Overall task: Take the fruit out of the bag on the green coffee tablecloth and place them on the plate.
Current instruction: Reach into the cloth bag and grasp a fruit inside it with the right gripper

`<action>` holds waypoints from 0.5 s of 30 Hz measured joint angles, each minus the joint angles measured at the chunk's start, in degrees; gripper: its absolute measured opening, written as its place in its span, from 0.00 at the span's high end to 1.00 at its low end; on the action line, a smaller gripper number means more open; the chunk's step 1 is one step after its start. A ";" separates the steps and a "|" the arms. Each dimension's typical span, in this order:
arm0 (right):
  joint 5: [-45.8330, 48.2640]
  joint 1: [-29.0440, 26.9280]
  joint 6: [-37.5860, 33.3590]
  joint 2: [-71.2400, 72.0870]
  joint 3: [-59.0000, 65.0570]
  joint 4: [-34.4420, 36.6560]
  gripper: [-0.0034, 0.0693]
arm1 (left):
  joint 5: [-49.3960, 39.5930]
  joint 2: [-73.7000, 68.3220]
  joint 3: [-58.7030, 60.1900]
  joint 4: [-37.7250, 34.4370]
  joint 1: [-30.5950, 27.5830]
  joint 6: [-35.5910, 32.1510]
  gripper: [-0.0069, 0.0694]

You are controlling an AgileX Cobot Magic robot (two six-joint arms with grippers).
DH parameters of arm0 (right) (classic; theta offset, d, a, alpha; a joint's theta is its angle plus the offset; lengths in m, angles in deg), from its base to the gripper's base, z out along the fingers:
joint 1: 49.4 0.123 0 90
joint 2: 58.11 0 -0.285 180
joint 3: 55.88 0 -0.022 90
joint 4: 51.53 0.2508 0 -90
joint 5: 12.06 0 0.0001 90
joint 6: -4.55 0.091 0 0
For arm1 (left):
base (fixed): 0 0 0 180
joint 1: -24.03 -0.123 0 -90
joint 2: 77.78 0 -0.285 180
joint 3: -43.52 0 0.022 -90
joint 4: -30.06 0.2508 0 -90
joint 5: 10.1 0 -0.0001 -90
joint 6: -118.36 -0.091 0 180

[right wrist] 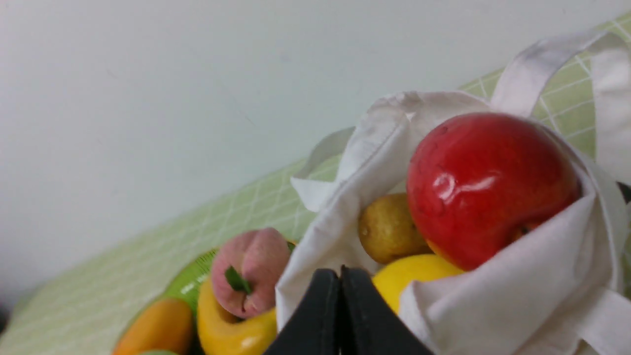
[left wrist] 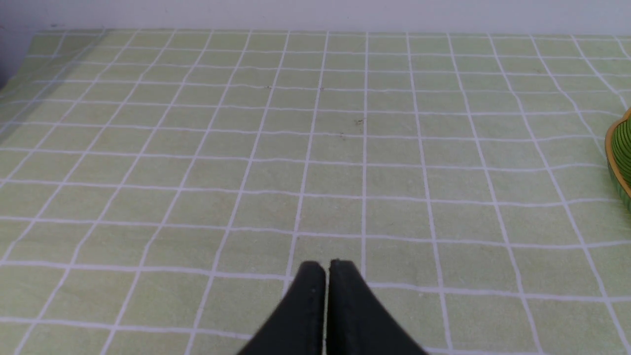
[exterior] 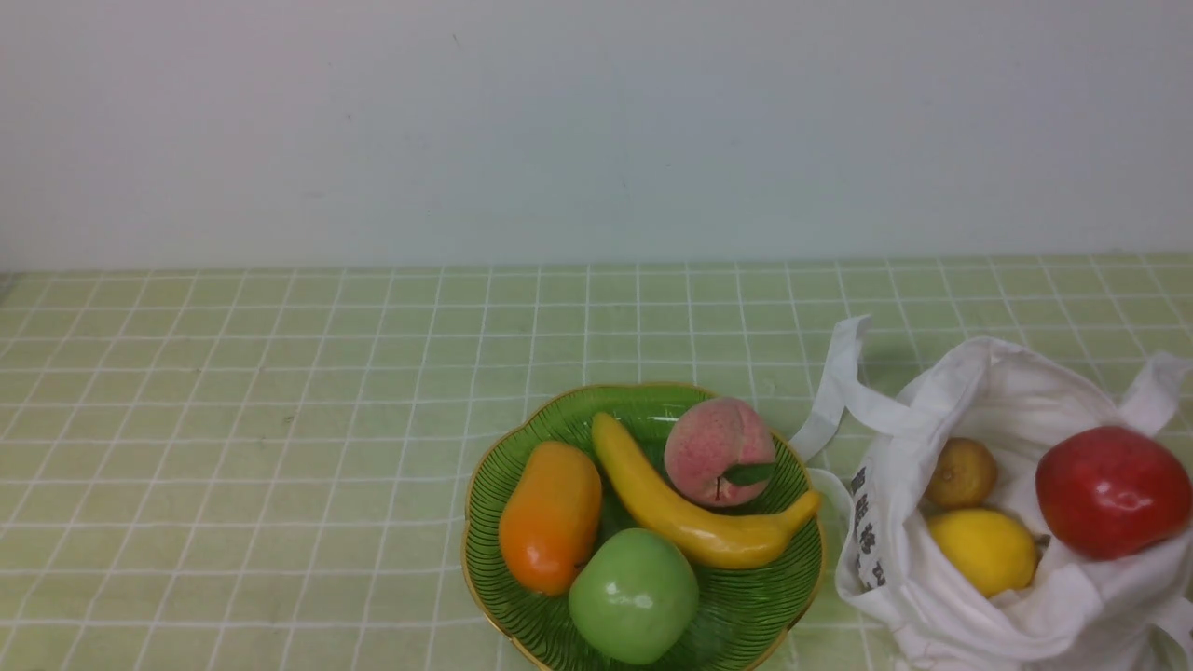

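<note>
Front view: bag (exterior: 932,596) at right edge holds red apple (exterior: 1112,491), lemon (exterior: 983,550), brownish fruit (exterior: 961,472). Plate (exterior: 746,615) just left, crowded: banana (exterior: 690,517), peach (exterior: 716,449), green apple (exterior: 634,596), orange fruit (exterior: 550,517). Open green coffee tablecloth (exterior: 233,447) beyond. Left hand (left wrist: 326,268) and right hand (right wrist: 340,273) clenched on nothing; right just beside bag rim.

The bag (exterior: 941,596) is soft white cloth, matt and creased. The red apple (exterior: 1109,489) is highly glossy, the lemon (exterior: 983,550) smooth with a soft sheen, the brownish fruit (exterior: 960,472) duller and pitted. The plate (exterior: 755,615) is translucent ribbed green glass with a gold rim. The green coffee tablecloth (exterior: 233,419) looks matt; the green apple (exterior: 634,596) and banana (exterior: 690,522) shine, the peach (exterior: 718,450) is matt
</note>
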 joint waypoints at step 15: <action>-4.03 0.00 -3.07 -0.06 -4.42 4.46 0.97 | 0.00 0.00 0.00 0.00 0.00 0.00 0.92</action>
